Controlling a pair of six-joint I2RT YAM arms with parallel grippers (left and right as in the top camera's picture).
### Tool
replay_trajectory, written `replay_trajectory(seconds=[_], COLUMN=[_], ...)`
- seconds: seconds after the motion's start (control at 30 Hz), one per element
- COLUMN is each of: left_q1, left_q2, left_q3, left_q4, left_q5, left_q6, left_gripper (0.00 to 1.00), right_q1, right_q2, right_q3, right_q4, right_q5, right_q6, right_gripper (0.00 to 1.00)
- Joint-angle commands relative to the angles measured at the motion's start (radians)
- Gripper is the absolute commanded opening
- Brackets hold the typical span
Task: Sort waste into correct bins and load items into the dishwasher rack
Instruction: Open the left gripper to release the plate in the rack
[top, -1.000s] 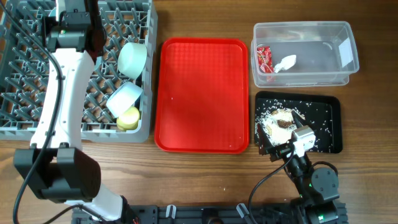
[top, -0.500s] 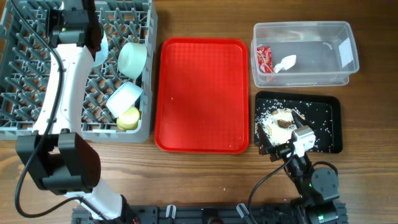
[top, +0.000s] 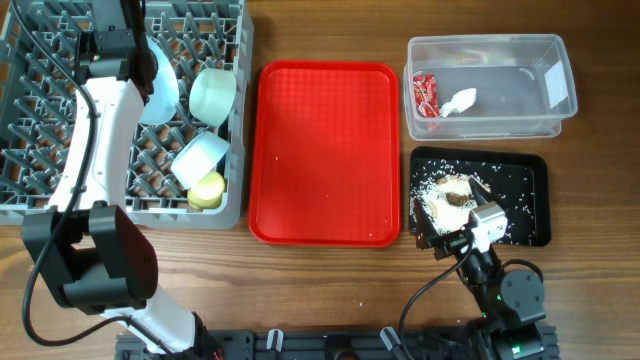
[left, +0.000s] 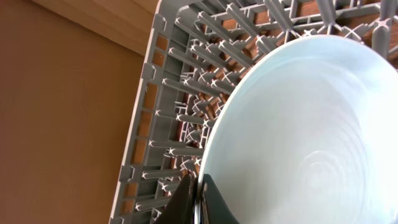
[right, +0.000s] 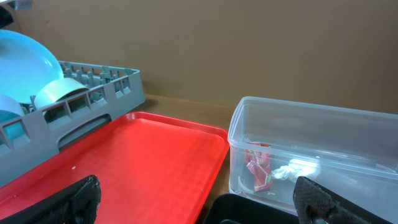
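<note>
My left gripper (left: 198, 196) is shut on the rim of the pale blue plate (left: 305, 137), which stands on edge among the pegs of the grey dishwasher rack (top: 40, 120); the plate also shows overhead (top: 160, 85). Two pale blue bowls (top: 213, 95) (top: 200, 157) and the yellow cup (top: 207, 190) sit in the rack's right side. The red wrapper (top: 427, 95) and white napkin (top: 459, 101) lie in the clear tub (top: 560, 85). Food scraps (top: 445, 193) lie in the black tray (top: 530, 200). My right gripper (right: 199, 199) is open and empty at the tray's near left corner. Fork and spoon are not in view.
The empty red serving tray (top: 325, 150) lies between the rack and the two bins. A few crumbs lie on it and on the wooden table (top: 300, 290) in front. The rack's left half holds only pegs.
My left gripper has moved lower and the plate it holds now shows more fully, tilted among the pegs. The right arm has not moved.
</note>
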Motion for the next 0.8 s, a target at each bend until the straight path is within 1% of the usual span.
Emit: replay_trajectory(seconds=[0.0,0.07,0.1,0.17,0.23,0.3,0.37,0.4,0.47,0.5,0.53,0.57,0.67,0.77], left_q1=[0.0,0.0,0.0,-0.003,-0.011,-0.025,-0.042,-0.053,-0.089,-0.105,-0.128,-0.145,-0.181,-0.208], left_q2=[0.001,-0.008,-0.019,-0.047,-0.091,-0.147,-0.202,-0.237,-0.318,-0.353,-0.399,-0.435,-0.528,-0.631], left_q3=[-0.012,-0.012,-0.012,-0.012,-0.011,-0.011,-0.011,-0.011,-0.011,-0.011,-0.011,-0.011,-0.011,-0.011], left_q4=[0.016,0.024,0.027,0.035,0.043,0.04,0.024,0.006,-0.052,-0.087,-0.14,-0.188,-0.328,-0.48], left_q5=[0.003,0.004,0.004,0.005,0.016,0.043,0.064,0.069,0.094,0.107,0.122,0.141,0.195,0.323], left_q6=[0.012,0.011,0.01,-0.006,-0.043,-0.078,-0.11,-0.135,-0.21,-0.244,-0.304,-0.351,-0.46,-0.577], left_gripper=[0.19,0.34,0.39,0.44,0.55,0.64,0.7,0.71,0.77,0.79,0.84,1.0,1.0,1.0], right_q1=[-0.005,-0.005,-0.005,-0.005,-0.005,-0.005,-0.005,-0.005,-0.005,-0.005,-0.005,-0.005,-0.005,-0.005], right_q2=[-0.011,-0.011,-0.011,-0.011,-0.011,-0.011,-0.011,-0.011,-0.011,-0.011,-0.011,-0.011,-0.011,-0.011], right_q3=[-0.002,-0.002,-0.002,-0.002,-0.002,-0.002,-0.002,-0.002,-0.002,-0.002,-0.002,-0.002,-0.002,-0.002], right_q4=[0.006,0.006,0.006,0.006,0.006,0.006,0.006,0.006,0.006,0.006,0.006,0.006,0.006,0.006], right_q5=[-0.015,-0.015,-0.016,-0.016,-0.015,-0.015,-0.016,-0.015,-0.016,-0.015,-0.016,-0.015,-0.015,-0.015], right_q6=[0.014,0.014,0.014,0.014,0.014,0.014,0.014,0.014,0.014,0.014,0.014,0.014,0.014,0.014], right_gripper=[1.0,1.0,1.0,1.0,1.0,1.0,1.0,1.0,1.0,1.0,1.0,1.0,1.0,1.0])
